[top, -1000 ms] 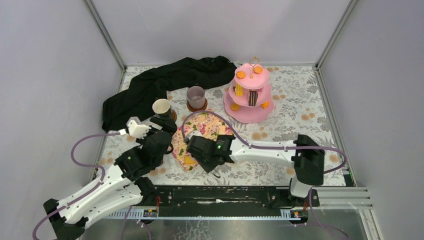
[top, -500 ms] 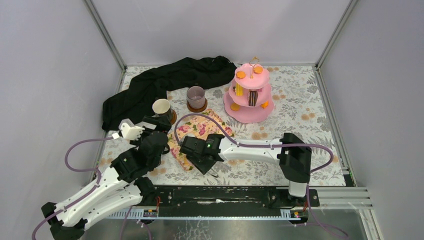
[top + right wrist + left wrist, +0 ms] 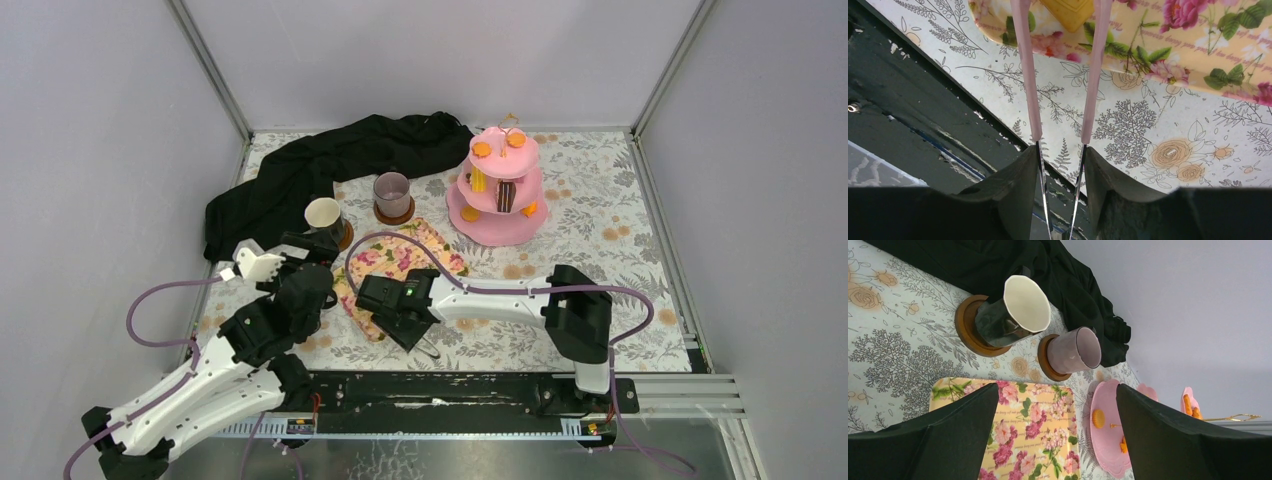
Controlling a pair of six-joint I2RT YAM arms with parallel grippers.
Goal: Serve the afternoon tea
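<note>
Low over the floral napkin (image 3: 405, 250), right fingers (image 3: 1013, 195) pinch pink tongs (image 3: 1030, 75); left fingers (image 3: 948, 440) gape wide.

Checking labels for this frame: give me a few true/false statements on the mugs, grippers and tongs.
1. The dark mug and the mauve mug both stand on brown coasters. True.
2. The left gripper is shut on the dark mug. False: it is open and holds nothing.
3. The right gripper holds pink tongs. True.
4. The tongs' arms straddle a brown cake. False: a yellow biscuit on the floral tray.
</note>
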